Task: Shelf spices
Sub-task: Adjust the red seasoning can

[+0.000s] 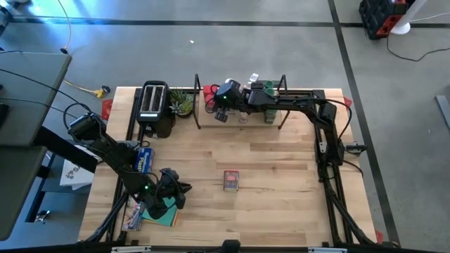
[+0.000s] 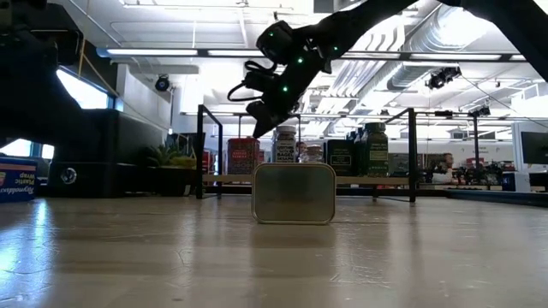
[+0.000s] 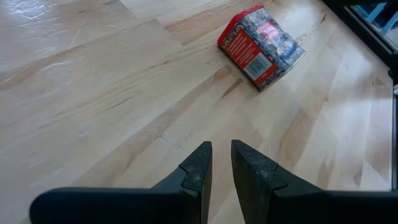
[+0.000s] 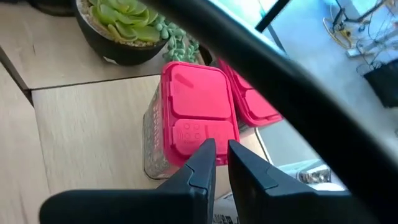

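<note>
One red boxy tin lies flat on the table's middle, its metal bottom facing the near edge. My left gripper hovers shut to the left of it, touching nothing. The shelf stands at the far edge with several jars and tins on its board. My right gripper is shut just above the red lid of a tin at the shelf's left end. A second red tin stands beside that one. My right gripper points down over the right edge of the front red tin's lid. The fingers hide the spot, so I cannot tell whether they touch it. The tin stands upright on the shelf board.
A black toaster and a potted succulent stand left of the shelf. A long blue plastic wrap box and a teal cloth lie by the left arm. Bare wood stretches between the lone tin and the shelf.
</note>
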